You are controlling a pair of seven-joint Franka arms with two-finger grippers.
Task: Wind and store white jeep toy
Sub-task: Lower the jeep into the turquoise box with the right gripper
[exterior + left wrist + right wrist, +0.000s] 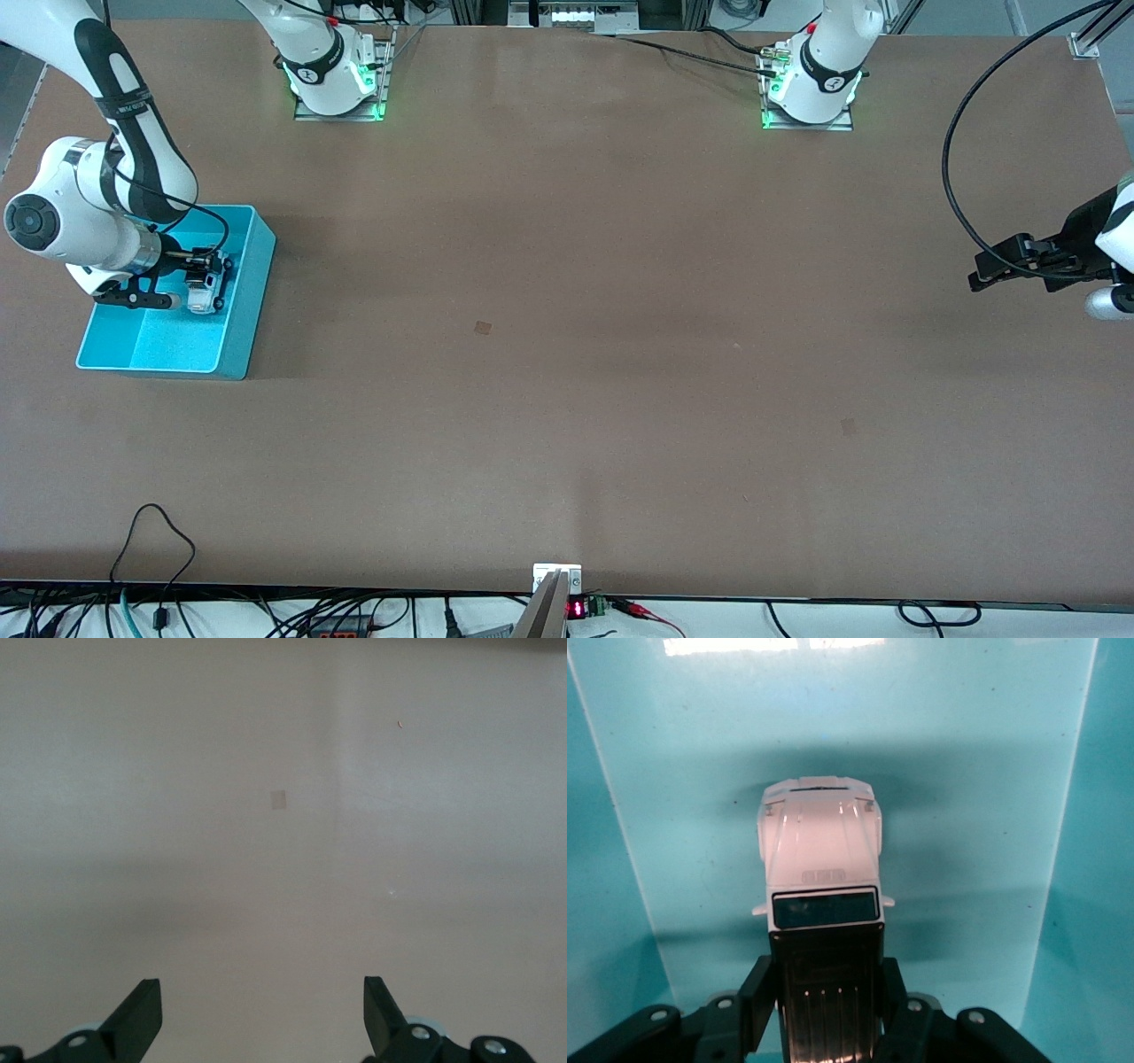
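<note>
With the right gripper [824, 1010] clamped on the jeep [822, 855] inside the bin [252, 292], its jaws should part only once the wheels rest on the floor, while the left gripper [263, 1014] waits open-jawed over the desk [567, 354].

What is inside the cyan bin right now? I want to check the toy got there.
Inside the cyan bin is the white jeep toy, gripped at its black roof by the shut right pincer. The arm covers part of the bin's floor, so anything there cannot be seen.
</note>
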